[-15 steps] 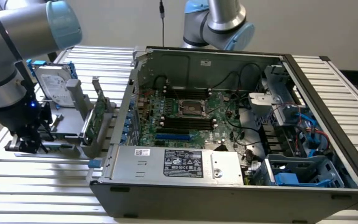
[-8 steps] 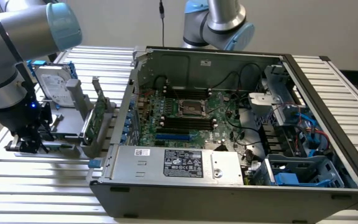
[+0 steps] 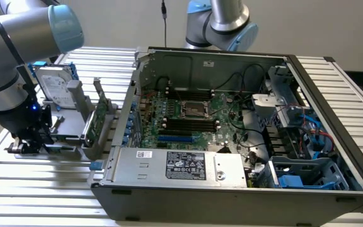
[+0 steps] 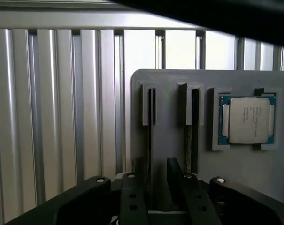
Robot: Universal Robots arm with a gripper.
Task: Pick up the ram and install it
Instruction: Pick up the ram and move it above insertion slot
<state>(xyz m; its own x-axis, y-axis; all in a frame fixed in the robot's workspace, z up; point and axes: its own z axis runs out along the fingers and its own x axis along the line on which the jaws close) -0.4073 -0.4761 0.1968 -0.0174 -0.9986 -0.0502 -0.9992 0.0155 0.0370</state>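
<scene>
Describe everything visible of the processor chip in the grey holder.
The processor is a nearly square chip with a dull silver metal lid bearing faint dark print, ringed by a blue-green board edge. It lies flat, lid facing the wrist camera, seated in a raised-frame pocket of the grey holder, which alone touches it. It sits beside the holder's two narrow slots, apart from them.

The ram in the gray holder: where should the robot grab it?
By its upper edge, pinching the two flat faces, from straight above. The ram stands on edge in a narrow slot of the gray holder, so only that edge is free.
</scene>
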